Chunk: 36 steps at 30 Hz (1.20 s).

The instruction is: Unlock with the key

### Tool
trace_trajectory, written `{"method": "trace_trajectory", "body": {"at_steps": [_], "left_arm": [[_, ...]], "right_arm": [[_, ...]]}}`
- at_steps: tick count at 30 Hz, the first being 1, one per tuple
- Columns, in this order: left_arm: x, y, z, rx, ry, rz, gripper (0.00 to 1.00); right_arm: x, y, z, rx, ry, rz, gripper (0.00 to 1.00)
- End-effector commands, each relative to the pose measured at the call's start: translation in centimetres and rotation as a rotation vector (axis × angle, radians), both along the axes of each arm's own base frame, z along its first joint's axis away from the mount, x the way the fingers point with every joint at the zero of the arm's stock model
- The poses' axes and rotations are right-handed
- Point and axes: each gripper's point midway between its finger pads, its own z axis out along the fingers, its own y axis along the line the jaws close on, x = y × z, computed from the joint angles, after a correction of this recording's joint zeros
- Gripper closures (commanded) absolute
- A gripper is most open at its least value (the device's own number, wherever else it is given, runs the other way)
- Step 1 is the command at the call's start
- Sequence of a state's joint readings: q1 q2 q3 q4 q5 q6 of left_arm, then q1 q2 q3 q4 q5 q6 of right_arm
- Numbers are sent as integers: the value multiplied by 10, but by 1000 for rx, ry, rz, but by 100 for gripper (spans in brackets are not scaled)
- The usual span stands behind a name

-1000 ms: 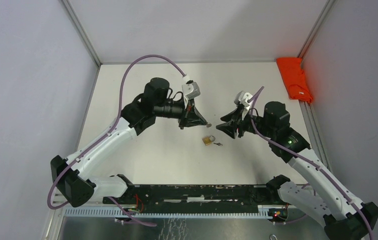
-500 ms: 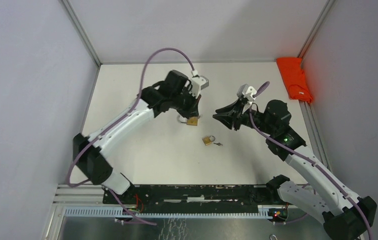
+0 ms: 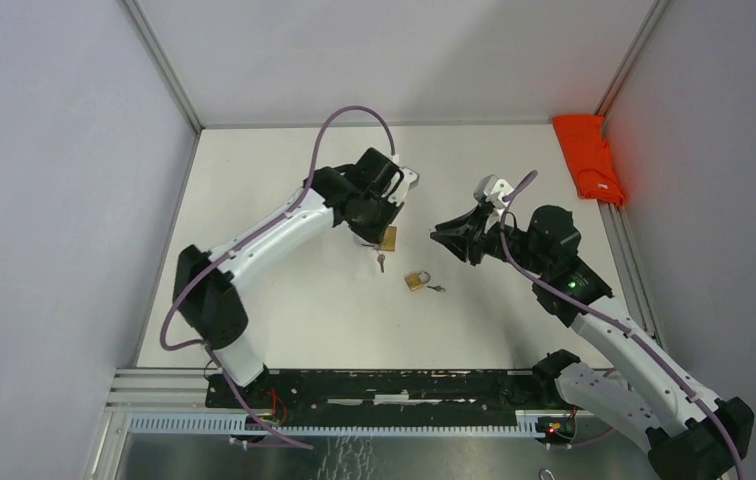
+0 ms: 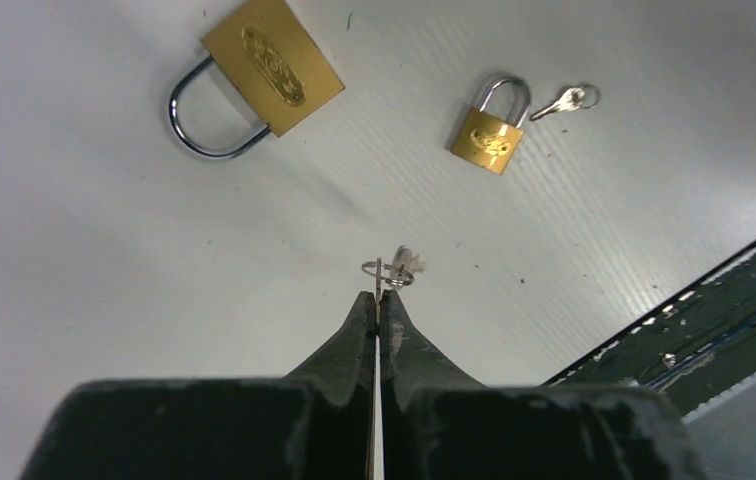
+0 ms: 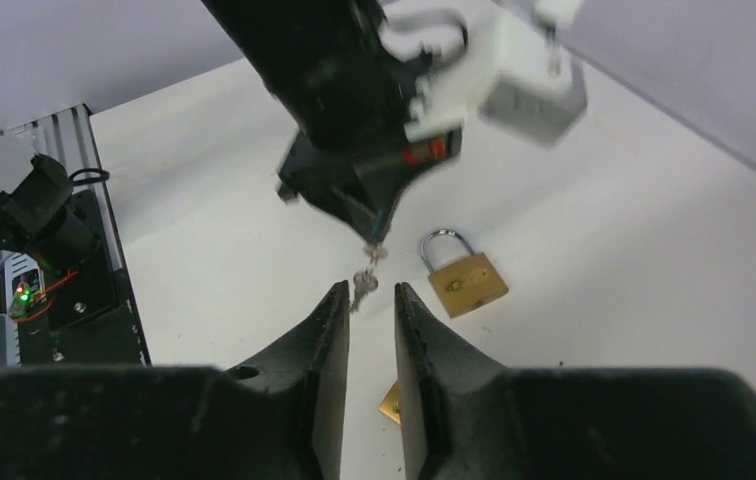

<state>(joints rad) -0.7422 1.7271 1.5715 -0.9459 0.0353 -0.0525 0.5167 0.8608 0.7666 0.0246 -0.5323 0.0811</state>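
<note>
My left gripper (image 3: pixel 380 247) is shut on a key ring (image 4: pixel 389 270) and holds it above the table; a silver key (image 3: pixel 381 263) hangs from the ring. A large brass padlock (image 3: pixel 388 237) lies right beside it and shows in the left wrist view (image 4: pixel 272 65). A small brass padlock (image 3: pixel 416 281) with its own small key (image 3: pixel 436 288) lies a little nearer. My right gripper (image 3: pixel 442 238) is open and empty, to the right of the padlocks and pointing at the left gripper. In the right wrist view the hanging key (image 5: pixel 362 282) shows just beyond its fingertips (image 5: pixel 334 296), with the large padlock (image 5: pixel 466 282) to the right.
A red object (image 3: pixel 589 155) lies at the far right edge of the table. A black rail with the arm bases (image 3: pixel 384 385) runs along the near edge. Grey walls stand on the left, back and right.
My left arm has reached lower and turned its wrist downward, uncovering the large padlock; the key now hangs from its tips. My right gripper has shifted slightly.
</note>
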Motion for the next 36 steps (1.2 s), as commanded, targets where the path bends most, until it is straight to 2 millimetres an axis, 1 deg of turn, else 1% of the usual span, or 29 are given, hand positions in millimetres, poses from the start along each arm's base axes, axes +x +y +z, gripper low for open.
{"method": "trace_trajectory", "body": {"at_steps": [1, 4, 6, 8, 10, 11, 13, 16, 20, 22, 26, 28, 32, 36], "left_arm": [[-1, -17, 75, -212, -139, -25, 98], [-16, -23, 91, -289, -128, -93, 98], [-29, -31, 105, -359, -123, -167, 98], [-44, -38, 122, -445, -126, -248, 98], [-67, -43, 139, -535, -135, -391, 98], [-76, -45, 150, -590, -162, -457, 98], [-91, -42, 166, -653, -218, -531, 98], [-105, -35, 182, -691, -270, -585, 98], [-115, -33, 187, -706, -254, -620, 98], [-115, -33, 186, -702, -251, -619, 98], [-114, -35, 184, -701, -245, -628, 98], [-113, -35, 184, -701, -247, -628, 98], [-113, -36, 186, -703, -252, -634, 98], [-112, -36, 187, -703, -257, -636, 98]], "right_arm": [[-2, 0, -23, -10, 15, 10, 76], [-4, 5, -31, 15, 14, 42, 82], [-7, 12, -29, 54, -7, 86, 82], [-12, 20, -20, 104, -30, 145, 81], [-15, 28, -11, 138, -55, 206, 79], [-17, 30, -4, 154, -74, 230, 79], [-21, 33, 7, 184, -109, 263, 77], [-26, 34, 21, 217, -153, 290, 76], [-36, 35, 35, 266, -187, 342, 75], [-43, 35, 42, 297, -203, 370, 76], [-64, 33, 57, 373, -224, 459, 76], [-74, 33, 60, 397, -223, 510, 77], [-82, 35, 54, 395, -197, 577, 78], [-91, 34, 52, 421, -185, 622, 78]]}}
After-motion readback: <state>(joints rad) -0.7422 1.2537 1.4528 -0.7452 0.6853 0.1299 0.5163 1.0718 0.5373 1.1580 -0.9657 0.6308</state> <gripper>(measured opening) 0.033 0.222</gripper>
